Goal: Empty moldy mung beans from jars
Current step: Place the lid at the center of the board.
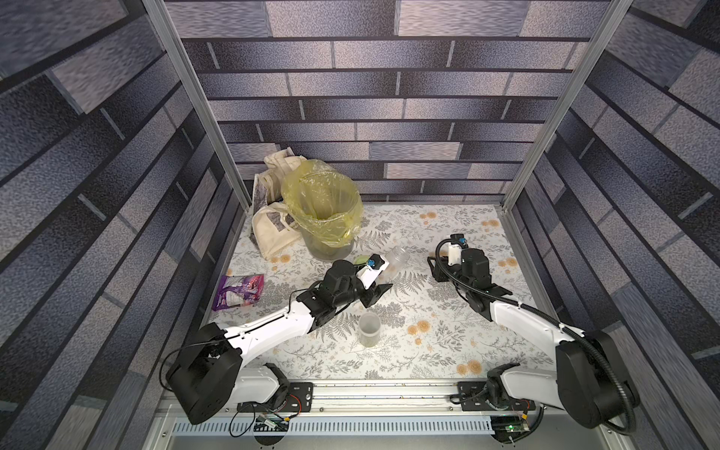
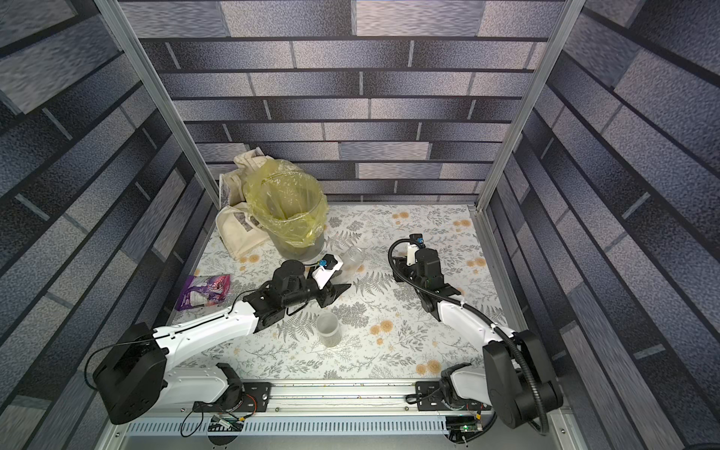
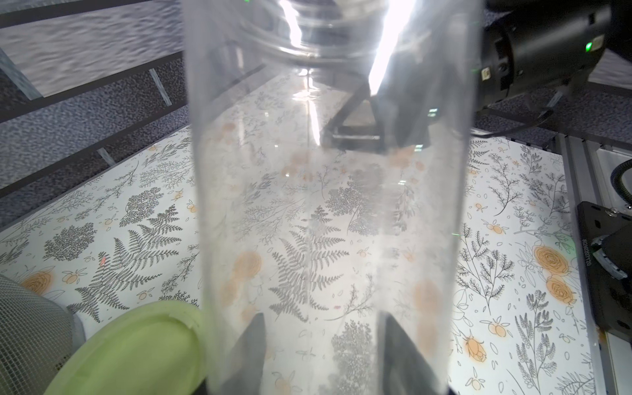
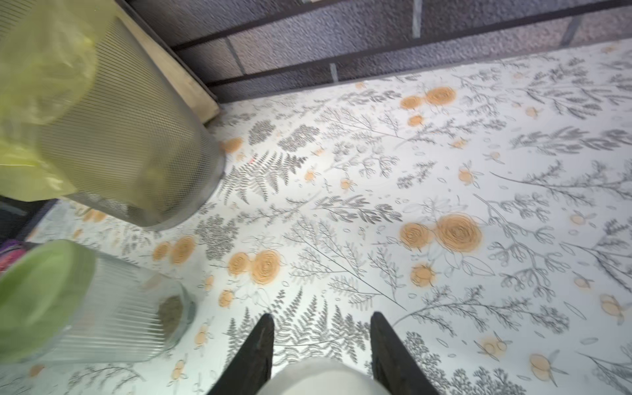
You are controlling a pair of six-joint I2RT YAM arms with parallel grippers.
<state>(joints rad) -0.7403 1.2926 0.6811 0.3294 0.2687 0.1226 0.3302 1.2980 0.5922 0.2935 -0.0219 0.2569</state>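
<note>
Left gripper clamped on tall slim jar, clear, apparently empty, fingers blurred behind plastic. Right gripper gripping white object, cut off at frame edge. Lime-lidded jar beside mesh bin, mung beans dim inside. Short jar upright mid-table.

The bin and tote bag crowd the far left corner; the floral table lies open toward the right.

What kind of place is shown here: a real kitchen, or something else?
Probably a staged robot test booth, not a real kitchen: printed brick wallpaper on panels in aluminium framing, two arms bolted to a rail, and a floral-patterned tabletop.
</note>
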